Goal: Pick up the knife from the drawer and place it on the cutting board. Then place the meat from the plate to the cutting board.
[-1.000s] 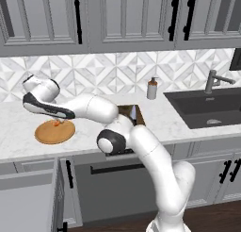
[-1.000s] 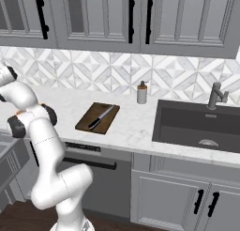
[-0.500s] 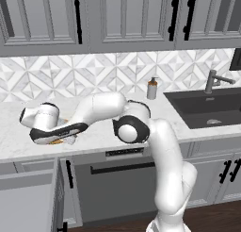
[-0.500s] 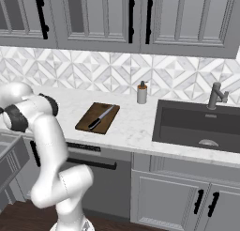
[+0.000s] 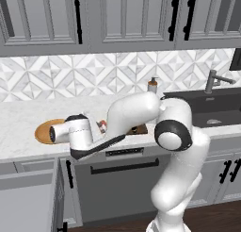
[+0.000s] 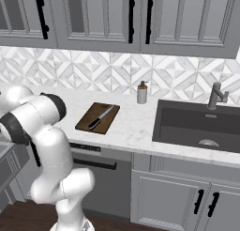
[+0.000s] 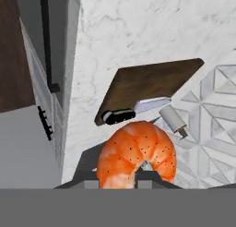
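Note:
My gripper (image 7: pixel 138 179) is shut on the meat (image 7: pixel 137 158), a curved orange-red piece that hangs above the counter. In the left base view the meat (image 5: pixel 101 127) sits at the hand's tip, right of the round orange-tan plate (image 5: pixel 46 131). The dark brown cutting board (image 7: pixel 150 87) lies ahead of the gripper with the knife (image 7: pixel 120 116) on its near edge. In the right base view the knife (image 6: pixel 101 117) lies lengthwise on the cutting board (image 6: pixel 91 121). The grey drawer (image 5: pixel 28 203) stands open at the lower left.
A soap bottle (image 6: pixel 142 93) stands behind the board near the backsplash. The dark sink (image 6: pixel 201 127) with its faucet (image 6: pixel 215 95) is to the right. Below the counter edge are the dishwasher front (image 5: pixel 122 179) and cabinet doors with black handles.
The hand dropped onto the plate, closed on the meat, and has now carried it off the plate to the right, toward the board. The arm's elbow swung to the right.

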